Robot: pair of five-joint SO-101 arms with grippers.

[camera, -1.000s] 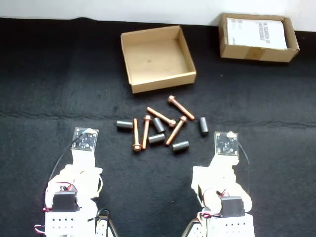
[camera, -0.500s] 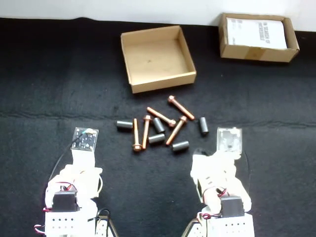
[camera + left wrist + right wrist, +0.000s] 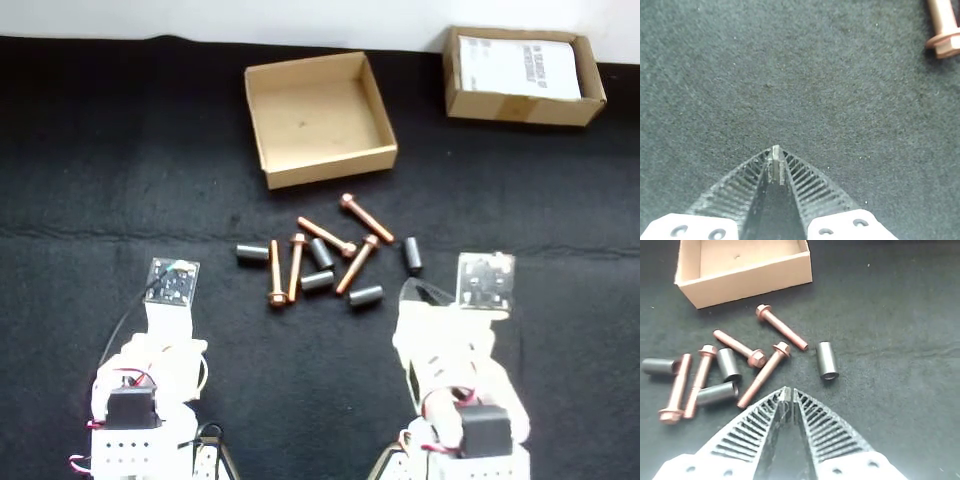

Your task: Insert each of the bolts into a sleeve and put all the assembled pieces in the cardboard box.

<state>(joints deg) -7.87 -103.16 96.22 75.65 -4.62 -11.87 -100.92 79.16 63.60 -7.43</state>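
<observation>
Bolts [image 3: 325, 235] and sleeves [image 3: 318, 281] lie scattered mid-frame on the surface [image 3: 100, 150], below the cardboard box [image 3: 330, 168]. Left gripper [image 3: 776, 160] lower left, fingers together; right gripper [image 3: 788, 395] lower right beside the pile, fingers together too.

Soft, even light falls from above. The matte black surface [image 3: 120, 150] stays dull and dark under it, and shadows beneath the copper bolts [image 3: 784, 329] are short and faint. The grey sleeves [image 3: 826, 360] carry a dull sheen along their sides. The white sheet [image 3: 518, 65] in the smaller box [image 3: 500, 108] glares bright.
</observation>
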